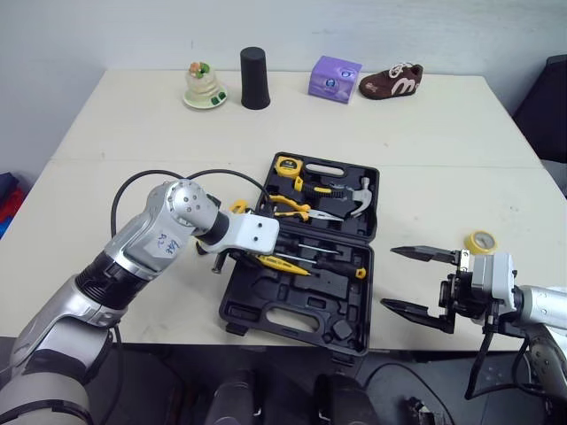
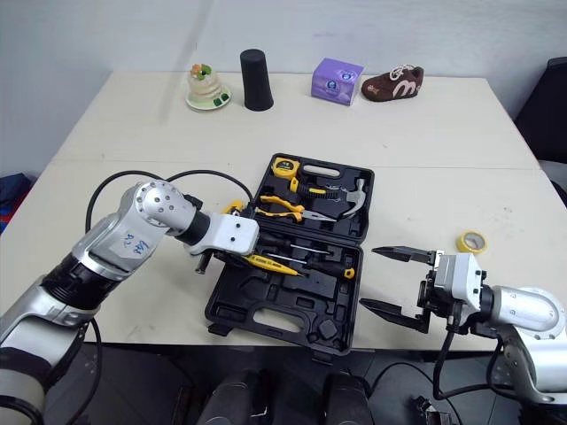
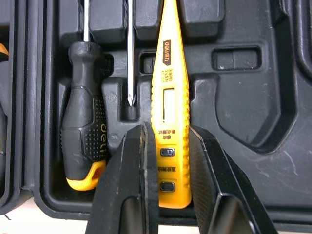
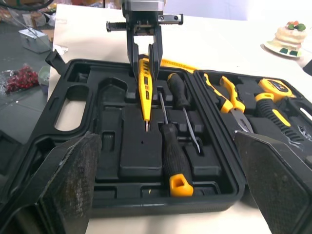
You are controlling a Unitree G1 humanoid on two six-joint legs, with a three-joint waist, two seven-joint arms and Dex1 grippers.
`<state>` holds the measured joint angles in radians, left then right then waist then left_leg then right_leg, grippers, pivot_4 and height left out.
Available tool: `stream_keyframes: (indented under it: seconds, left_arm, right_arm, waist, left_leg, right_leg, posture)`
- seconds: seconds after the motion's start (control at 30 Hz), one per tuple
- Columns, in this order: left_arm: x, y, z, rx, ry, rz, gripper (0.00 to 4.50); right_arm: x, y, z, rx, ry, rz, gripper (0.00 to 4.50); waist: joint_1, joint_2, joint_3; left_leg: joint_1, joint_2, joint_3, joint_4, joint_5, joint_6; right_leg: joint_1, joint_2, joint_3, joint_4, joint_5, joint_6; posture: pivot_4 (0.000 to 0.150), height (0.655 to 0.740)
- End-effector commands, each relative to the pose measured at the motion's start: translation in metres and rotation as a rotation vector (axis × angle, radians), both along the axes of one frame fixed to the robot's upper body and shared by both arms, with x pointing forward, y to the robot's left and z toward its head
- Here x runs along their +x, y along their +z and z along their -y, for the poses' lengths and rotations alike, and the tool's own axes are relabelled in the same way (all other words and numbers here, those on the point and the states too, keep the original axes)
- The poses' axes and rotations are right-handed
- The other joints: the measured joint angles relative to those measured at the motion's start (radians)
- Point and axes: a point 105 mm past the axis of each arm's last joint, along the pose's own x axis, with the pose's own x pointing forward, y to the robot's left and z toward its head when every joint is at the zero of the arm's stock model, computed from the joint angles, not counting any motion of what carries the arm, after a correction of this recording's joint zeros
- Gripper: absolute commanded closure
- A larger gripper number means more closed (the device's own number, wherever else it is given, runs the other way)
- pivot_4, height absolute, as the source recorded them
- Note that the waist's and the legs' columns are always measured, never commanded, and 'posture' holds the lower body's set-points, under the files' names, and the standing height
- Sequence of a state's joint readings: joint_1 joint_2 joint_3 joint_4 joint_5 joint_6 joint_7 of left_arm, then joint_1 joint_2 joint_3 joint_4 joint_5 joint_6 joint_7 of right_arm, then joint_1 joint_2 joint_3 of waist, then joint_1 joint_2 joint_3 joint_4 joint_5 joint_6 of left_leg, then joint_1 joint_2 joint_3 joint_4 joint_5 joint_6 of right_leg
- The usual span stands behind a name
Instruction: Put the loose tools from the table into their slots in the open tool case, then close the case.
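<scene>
Left gripper (image 3: pixel 169 146) clenched on the yellow tester (image 3: pixel 168 83), low over the near half of the open tool case (image 1: pixel 292 320), beside a black-handled screwdriver (image 3: pixel 85 126). Right gripper (image 1: pixel 390 277) spread wide, empty, at the case's 4 o'clock. Tape roll (image 1: pixel 481 241) loose at 3 o'clock.

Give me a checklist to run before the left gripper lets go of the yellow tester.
1. Left gripper shut on tester: ok.
2. Case open: ok.
3. Tester over the case, beside the screwdrivers: ok.
4. Tester seated in its slot: cannot tell.
5. Right gripper open, beside the case: ok.
6. All tools off the table: not ok, tape lies by the right gripper.
</scene>
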<state>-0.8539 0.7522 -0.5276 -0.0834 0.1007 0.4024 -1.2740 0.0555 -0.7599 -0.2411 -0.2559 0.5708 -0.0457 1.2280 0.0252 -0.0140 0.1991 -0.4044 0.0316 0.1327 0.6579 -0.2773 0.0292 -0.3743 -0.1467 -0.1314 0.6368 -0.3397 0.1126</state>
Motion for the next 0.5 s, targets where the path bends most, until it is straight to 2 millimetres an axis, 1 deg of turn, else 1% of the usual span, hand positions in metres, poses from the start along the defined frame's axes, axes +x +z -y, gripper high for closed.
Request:
stream_keyframes:
  seconds: [0.03, 0.07, 0.17, 0.23, 0.3, 0.37, 0.47, 0.5]
  left_arm:
    - [0.005, 0.005, -0.009, 0.034, 0.004, 0.035, 3.99]
    - [0.006, 0.004, -0.009, 0.036, 0.004, 0.039, 3.99]
    - [0.000, 0.000, 0.002, -0.004, -0.027, 0.009, 3.99]
    - [-0.003, 0.001, 0.007, -0.040, -0.034, -0.007, 3.99]
    - [-0.002, 0.001, 0.005, -0.050, -0.016, -0.028, 3.99]
    - [0.000, -0.001, 0.000, -0.038, -0.025, -0.014, 2.96]
    - [0.000, 0.007, 0.004, -0.106, -0.051, -0.009, 1.66]
    - [-0.001, 0.012, 0.007, -0.136, -0.068, -0.006, 1.31]
  right_arm:
    - [-0.003, 0.008, -0.003, -0.002, 0.014, 0.053, 0.00]
    - [-0.003, 0.008, -0.003, -0.002, 0.013, 0.053, 0.00]
    - [-0.004, 0.007, -0.002, -0.004, 0.011, 0.053, 0.00]
    - [-0.004, 0.007, -0.003, -0.004, 0.011, 0.053, 0.00]
    - [-0.005, 0.006, -0.003, -0.004, 0.010, 0.055, 0.00]
    - [-0.004, 0.005, -0.003, -0.006, 0.010, 0.055, 0.00]
    - [-0.004, 0.005, -0.003, -0.008, 0.011, 0.056, 0.00]
    - [-0.004, 0.005, -0.003, -0.009, 0.011, 0.056, 0.00]
  waist:
    - [-0.001, 0.000, 0.000]
    - [-0.002, 0.000, 0.000]
    - [-0.001, 0.000, 0.000]
    - [0.000, 0.000, 0.000]
    - [0.000, 0.000, 0.000]
    - [-0.001, 0.000, 0.000]
    - [-0.002, 0.000, 0.000]
    - [-0.002, 0.000, 0.000]
  left_leg:
    - [0.000, 0.000, 0.000, 0.000, 0.000, 0.000]
    - [0.000, 0.000, 0.000, 0.001, 0.000, 0.000]
    - [0.000, 0.000, 0.000, 0.001, 0.000, 0.000]
    - [0.000, 0.000, 0.000, 0.001, 0.000, 0.000]
    - [-0.001, 0.000, -0.001, 0.002, 0.000, 0.001]
    - [-0.001, 0.000, -0.001, 0.003, -0.001, 0.001]
    - [-0.001, 0.000, -0.001, 0.003, -0.001, 0.001]
    - [-0.001, 0.000, -0.001, 0.003, 0.000, 0.001]
  right_leg:
    - [0.000, 0.000, 0.000, 0.000, 0.000, 0.000]
    - [0.000, 0.000, 0.000, 0.000, 0.000, 0.000]
    - [0.000, 0.000, 0.000, 0.001, 0.000, 0.000]
    - [0.000, 0.000, 0.000, 0.001, 0.000, 0.000]
    - [0.000, 0.000, 0.000, 0.001, 0.000, 0.000]
    - [0.000, 0.000, 0.000, 0.002, 0.000, 0.000]
    - [0.000, 0.000, 0.000, 0.002, 0.000, 0.000]
    - [0.000, 0.000, 0.000, 0.002, 0.000, 0.000]
  posture:
    - [0.150, 0.7400]
    - [0.150, 0.7400]
    - [0.150, 0.7400]
    - [0.150, 0.7400]
    - [0.150, 0.7400]
    - [0.150, 0.7400]
    - [0.150, 0.7400]
    - [0.150, 0.7400]
